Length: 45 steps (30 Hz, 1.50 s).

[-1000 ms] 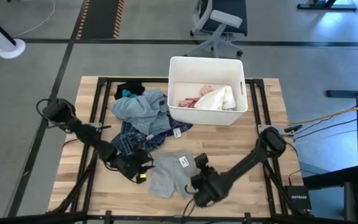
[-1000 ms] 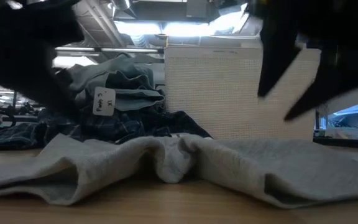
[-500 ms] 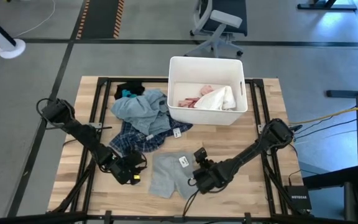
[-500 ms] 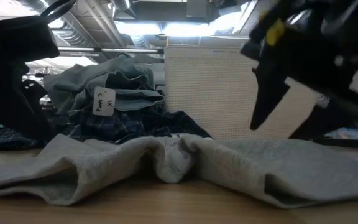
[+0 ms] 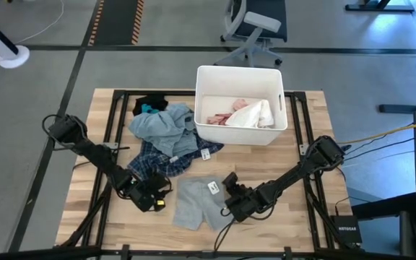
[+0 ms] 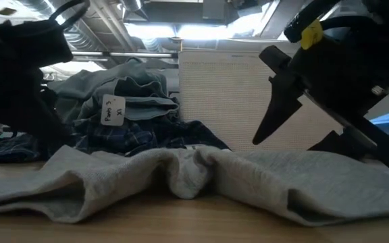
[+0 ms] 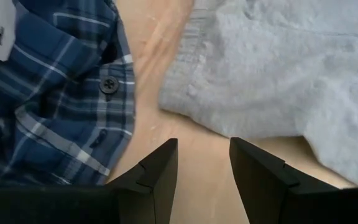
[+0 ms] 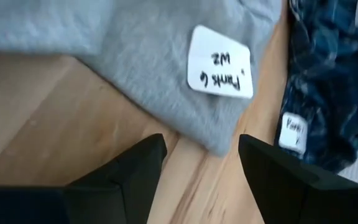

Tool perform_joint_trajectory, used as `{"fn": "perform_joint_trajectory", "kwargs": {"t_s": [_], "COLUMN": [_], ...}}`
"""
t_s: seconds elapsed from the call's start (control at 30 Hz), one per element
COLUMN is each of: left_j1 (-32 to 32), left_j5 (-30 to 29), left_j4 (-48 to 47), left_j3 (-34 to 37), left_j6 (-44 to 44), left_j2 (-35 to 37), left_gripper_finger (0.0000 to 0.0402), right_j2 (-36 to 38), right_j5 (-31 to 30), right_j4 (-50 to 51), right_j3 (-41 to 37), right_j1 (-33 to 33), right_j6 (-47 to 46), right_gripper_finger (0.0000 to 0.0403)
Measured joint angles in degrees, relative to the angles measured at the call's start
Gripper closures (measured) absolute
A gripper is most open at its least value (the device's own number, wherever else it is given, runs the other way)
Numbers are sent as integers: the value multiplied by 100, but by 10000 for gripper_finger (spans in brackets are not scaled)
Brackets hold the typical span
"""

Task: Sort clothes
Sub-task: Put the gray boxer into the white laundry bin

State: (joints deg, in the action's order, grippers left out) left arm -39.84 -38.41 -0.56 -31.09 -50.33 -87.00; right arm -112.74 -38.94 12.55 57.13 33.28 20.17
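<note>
Right pincer (image 5: pixel 230 193), wide and empty, has slid up to the grey shorts (image 5: pixel 196 202); left pincer (image 5: pixel 159 193) waits open beside them.

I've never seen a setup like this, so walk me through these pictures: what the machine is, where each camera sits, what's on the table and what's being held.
This is a robot with two dark arms at a wooden table; each arm ends in a two-finger gripper.

One camera looks straight down on everything. One sits at table height, looking across. One rides on each wrist, looking past that arm's own fingers.

On the table lie grey shorts with a white tag, a blue plaid shirt, a light blue-grey garment and a black and teal piece. A white bin holds pink and white clothes.

The left gripper sits by the left edge of the shorts, the right gripper at their right edge. Both are open, and nothing is held.
</note>
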Motion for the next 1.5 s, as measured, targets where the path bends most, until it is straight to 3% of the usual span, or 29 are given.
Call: {"fn": "perform_joint_trajectory", "kwargs": {"t_s": [0.27,0.5,0.67,0.93,1.13,1.3,1.5], "left_j1": [101,101,101,99,99,99,108], "left_j5": [-1,-1,0,0,1,2,2], "left_j4": [9,3,0,2,184,511,748], "left_j3": [0,0,0,0,0,0,-1], "left_j6": [127,127,127,127,127,129,244], "left_j2": [0,0,0,-2,-4,-7,-17], "left_gripper_finger": [260,260,260,260,260,260,260], "right_j2": [-19,-25,-36,32,510,922,1013], "right_j5": [81,462,459,595,1059,1703,2159], "right_j4": [-429,-719,-924,-910,-803,-726,-813], "right_j3": [-8,-5,-5,-4,-31,45,477], "right_j1": [-50,-304,-337,-337,-403,-661,-1007], "right_j6": [1630,2001,2224,1839,1135,398,136], "right_gripper_finger": [167,167,211,384,370,392,380]}}
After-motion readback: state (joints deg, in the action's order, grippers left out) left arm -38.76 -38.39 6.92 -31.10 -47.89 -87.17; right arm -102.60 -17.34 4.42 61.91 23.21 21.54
